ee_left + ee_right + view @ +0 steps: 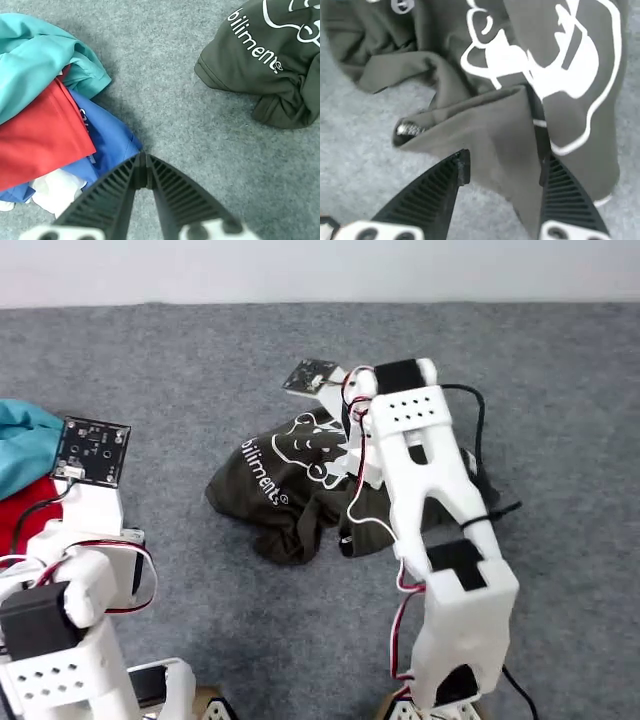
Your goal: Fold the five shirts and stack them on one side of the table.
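Observation:
A crumpled dark olive shirt (275,485) with white print lies mid-table. My right gripper (504,167) hangs low over it, open, with a raised fold of the olive shirt (485,125) between its fingertips. At the left edge is a loose pile: a teal shirt (30,55) on top, a red shirt (40,140), a blue shirt (110,140) and a white shirt (57,192) beneath. My left gripper (143,161) is shut with nothing in it, above bare table beside the pile's blue shirt. The olive shirt (255,55) lies apart from the pile.
The grey felt table (560,390) has free room on its right side, along the far edge, and in the gap (165,85) between the pile and the olive shirt. A white wall (320,270) runs behind the table.

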Tool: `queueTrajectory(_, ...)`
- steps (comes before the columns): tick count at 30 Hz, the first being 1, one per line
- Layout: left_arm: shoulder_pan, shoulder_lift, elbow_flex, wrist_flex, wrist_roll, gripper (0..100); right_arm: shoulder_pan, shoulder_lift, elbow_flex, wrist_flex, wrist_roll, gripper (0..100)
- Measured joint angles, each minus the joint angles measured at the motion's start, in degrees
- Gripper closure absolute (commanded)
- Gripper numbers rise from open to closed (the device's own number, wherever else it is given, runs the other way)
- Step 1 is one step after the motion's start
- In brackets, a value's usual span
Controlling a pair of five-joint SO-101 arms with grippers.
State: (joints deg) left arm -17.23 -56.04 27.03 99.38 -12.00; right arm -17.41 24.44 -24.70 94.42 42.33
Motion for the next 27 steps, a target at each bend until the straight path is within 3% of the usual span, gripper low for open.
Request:
queueTrajectory(12, 0.0, 0.0, 0.0, 0.0, 0.0, 99, -1.5, 3.6, 0.0, -4.2, 0.0, 76.8)
queueTrajectory(21, 0.0, 0.0, 0.0, 0.0, 0.0, 99, -1.5, 9.8, 0.0, -7.4, 0.0, 88.2)
queueTrajectory(25, 0.0, 0.0, 0.2, 0.0, 0.0, 99, -1.3, 10.0, 0.0, -7.4, 0.0, 98.7)
queueTrajectory(27, 0.0, 0.0, 1.2, 0.0, 0.0, 99, -1.3, 10.0, 0.0, -7.4, 0.0, 98.2)
